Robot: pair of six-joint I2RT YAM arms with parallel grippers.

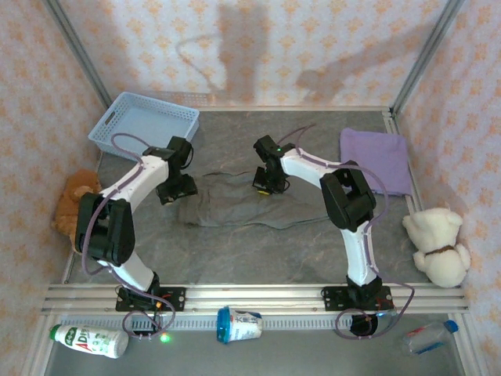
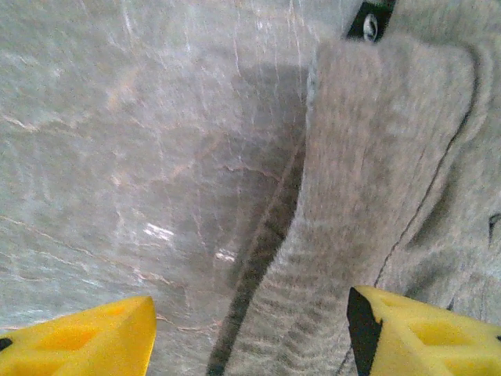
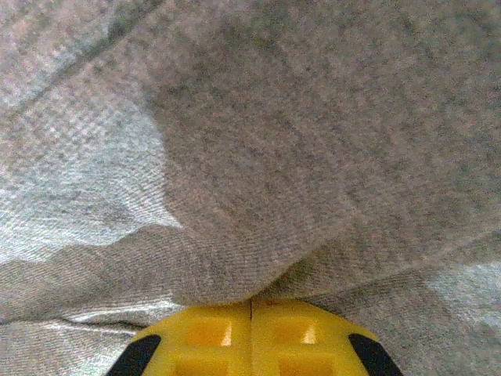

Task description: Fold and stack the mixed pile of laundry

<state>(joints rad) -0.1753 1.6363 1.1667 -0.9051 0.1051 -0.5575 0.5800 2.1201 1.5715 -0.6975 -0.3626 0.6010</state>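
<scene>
The grey top lies spread flat at the middle of the table, with the two arms working its far edge. At its 9 o'clock end the left gripper hangs with its jaws parted. In the left wrist view one yellow finger is over bare table and the other is over the cloth's edge, gripping nothing. At the top's 1 o'clock edge the right gripper is pinched tight on a pucker of grey fabric. The lavender T-shirt lies folded flat at 2 o'clock on the table, well apart from the grey top.
</scene>
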